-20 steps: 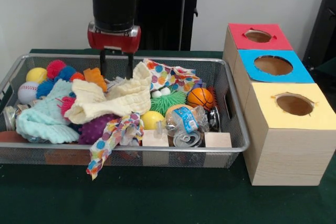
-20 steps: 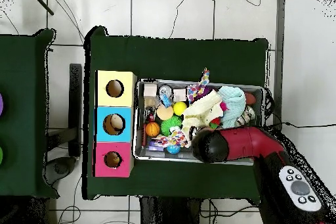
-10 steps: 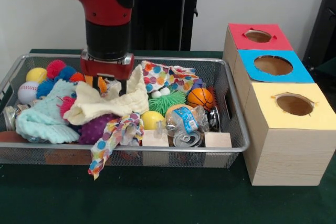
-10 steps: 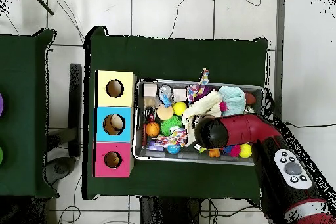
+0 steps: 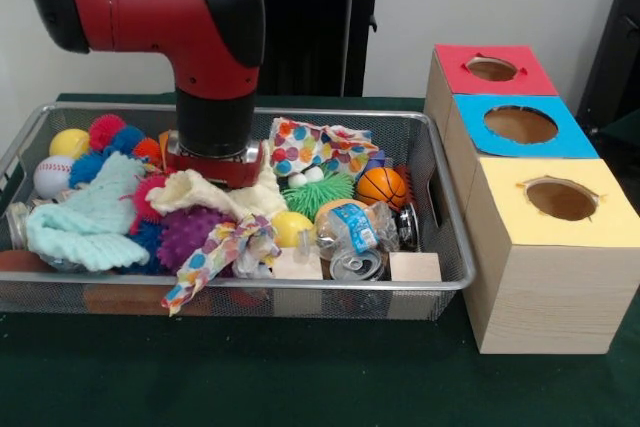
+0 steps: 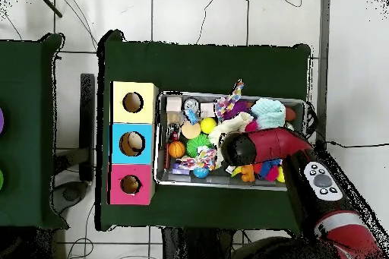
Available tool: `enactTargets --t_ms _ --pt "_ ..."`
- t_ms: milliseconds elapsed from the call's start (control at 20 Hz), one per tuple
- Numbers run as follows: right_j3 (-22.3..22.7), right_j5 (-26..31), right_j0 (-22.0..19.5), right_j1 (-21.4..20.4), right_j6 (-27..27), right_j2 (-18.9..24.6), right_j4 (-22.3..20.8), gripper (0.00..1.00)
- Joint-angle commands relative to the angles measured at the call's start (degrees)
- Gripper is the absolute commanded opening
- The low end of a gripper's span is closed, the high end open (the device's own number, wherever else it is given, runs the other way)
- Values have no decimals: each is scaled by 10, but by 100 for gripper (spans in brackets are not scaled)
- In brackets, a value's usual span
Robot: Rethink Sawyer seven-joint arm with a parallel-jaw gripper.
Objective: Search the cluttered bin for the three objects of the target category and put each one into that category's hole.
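Observation:
The silver wire mesh bin [image 5: 300, 285] sits on the green table, crammed with balls, cloths, blocks and cans; it also shows in the overhead view [image 6: 228, 94]. My gripper [image 5: 213, 169] is pressed down into the clutter at the bin's left-middle, sunk into a cream cloth [image 5: 215, 197] that hides its lower end. In the overhead view the red arm [image 6: 262, 146] covers that spot. Three wooden boxes with holes stand to the right: red top [image 5: 492, 69], blue top [image 5: 520, 125], yellow top [image 5: 560, 199].
Around the gripper lie a mint cloth [image 5: 85, 222], a purple spiky ball [image 5: 185, 232], a polka-dot cloth [image 5: 315, 147] and a polka-dot strip [image 5: 215, 257]. Further right are a green spiky toy [image 5: 325, 192], a small basketball [image 5: 382, 187], a can [image 5: 357, 265] and wooden blocks [image 5: 415, 267].
The arm has come down from above the bin's far side into the clutter. The gripper has sunk into the cream cloth, which is now bunched and pushed lower.

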Motion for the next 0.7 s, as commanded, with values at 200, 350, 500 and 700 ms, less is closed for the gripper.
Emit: enactTargets --t_ms 200,350,500,700 --pt "-67 -105 66 179 98 -8 18 100" --pt "-55 -124 85 173 123 -15 45 100" --pt "-42 -139 106 163 146 -28 73 100" --pt "-20 -153 125 153 163 -39 113 100"
